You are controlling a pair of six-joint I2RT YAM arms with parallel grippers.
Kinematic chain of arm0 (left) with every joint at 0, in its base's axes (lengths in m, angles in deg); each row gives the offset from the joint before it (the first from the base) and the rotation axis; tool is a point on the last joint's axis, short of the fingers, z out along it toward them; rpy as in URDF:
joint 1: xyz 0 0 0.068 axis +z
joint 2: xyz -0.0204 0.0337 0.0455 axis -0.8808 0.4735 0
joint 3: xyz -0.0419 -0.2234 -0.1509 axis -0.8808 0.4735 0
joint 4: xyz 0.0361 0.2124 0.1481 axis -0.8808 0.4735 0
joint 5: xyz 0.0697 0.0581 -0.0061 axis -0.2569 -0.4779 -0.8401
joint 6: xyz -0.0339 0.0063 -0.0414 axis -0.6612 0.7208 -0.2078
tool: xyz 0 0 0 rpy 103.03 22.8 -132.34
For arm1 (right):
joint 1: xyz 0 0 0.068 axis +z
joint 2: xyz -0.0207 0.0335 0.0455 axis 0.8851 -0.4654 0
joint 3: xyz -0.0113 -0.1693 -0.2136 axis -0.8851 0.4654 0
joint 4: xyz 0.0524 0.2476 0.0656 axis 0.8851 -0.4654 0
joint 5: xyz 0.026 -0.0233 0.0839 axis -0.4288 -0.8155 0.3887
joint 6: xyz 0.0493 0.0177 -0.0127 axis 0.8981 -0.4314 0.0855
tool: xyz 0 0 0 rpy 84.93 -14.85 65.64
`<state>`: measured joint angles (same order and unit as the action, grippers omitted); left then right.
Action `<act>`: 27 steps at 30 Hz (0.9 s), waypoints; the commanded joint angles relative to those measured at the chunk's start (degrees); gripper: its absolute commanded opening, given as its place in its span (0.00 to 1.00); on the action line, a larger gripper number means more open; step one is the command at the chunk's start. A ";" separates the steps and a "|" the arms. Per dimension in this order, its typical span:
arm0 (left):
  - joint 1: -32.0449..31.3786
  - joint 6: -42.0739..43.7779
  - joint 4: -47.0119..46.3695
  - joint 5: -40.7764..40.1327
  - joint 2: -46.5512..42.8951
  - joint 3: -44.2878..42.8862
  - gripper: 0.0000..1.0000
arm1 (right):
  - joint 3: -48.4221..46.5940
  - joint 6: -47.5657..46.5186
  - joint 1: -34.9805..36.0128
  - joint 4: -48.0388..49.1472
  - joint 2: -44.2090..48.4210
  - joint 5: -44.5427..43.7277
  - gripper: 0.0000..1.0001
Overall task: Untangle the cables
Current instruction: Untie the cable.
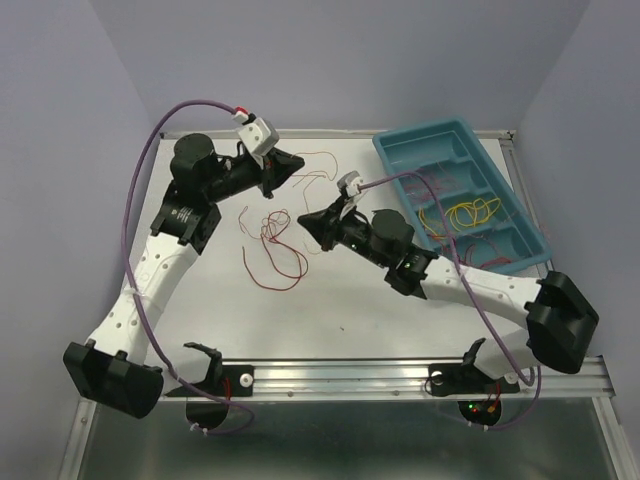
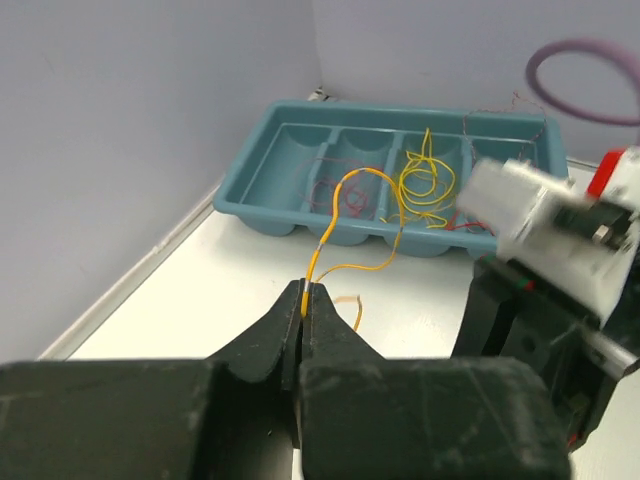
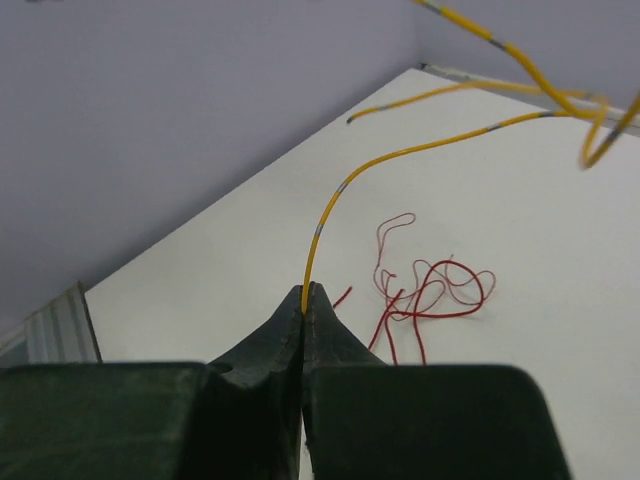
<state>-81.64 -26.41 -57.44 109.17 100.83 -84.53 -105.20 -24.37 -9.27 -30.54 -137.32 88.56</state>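
A thin yellow cable point(image 2: 318, 250) rises from my left gripper point(image 2: 304, 293), which is shut on its end. In the right wrist view a yellow cable point(image 3: 312, 255) arches away from my right gripper point(image 3: 305, 292), which is pinched shut on it. Seen from above, the left gripper point(image 1: 300, 163) and right gripper point(image 1: 303, 218) hover close together over the table's middle. A loose tangle of red cables point(image 1: 272, 232) lies flat on the table just left of the right gripper, and shows as red cables point(image 3: 430, 290) in the right wrist view.
A teal compartment tray point(image 1: 425, 129) sits at the back right, holding yellow cable loops point(image 1: 470, 213) and some red strands. It appears as the tray point(image 2: 260, 215) ahead of the left gripper. Walls close off the back and both sides of the table.
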 commanded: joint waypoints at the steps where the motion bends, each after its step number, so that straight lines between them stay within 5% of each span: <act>1: -1.10 -0.11 -3.23 6.02 4.61 0.49 0.11 | 1.88 3.20 0.45 -5.73 7.79 -18.28 0.00; 5: -5.58 0.67 -3.23 9.81 9.19 0.22 0.13 | 0.75 3.47 0.09 -12.75 11.40 -28.20 0.01; 17: -13.41 -1.78 -8.07 9.02 13.94 0.84 0.15 | 4.35 2.94 -1.49 -20.05 19.23 -35.35 0.01; 24: -14.11 -2.84 -2.80 2.18 15.61 -2.41 0.15 | 6.63 -1.27 -1.49 -20.85 19.85 -33.33 0.21; 27: -14.03 -2.75 -2.44 1.20 15.70 -2.59 0.15 | 7.51 -1.63 -1.40 -19.63 20.38 -30.18 0.21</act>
<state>-95.65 -28.51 -59.93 112.29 117.00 -84.36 -99.24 -24.15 -10.56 -52.07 -118.65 56.21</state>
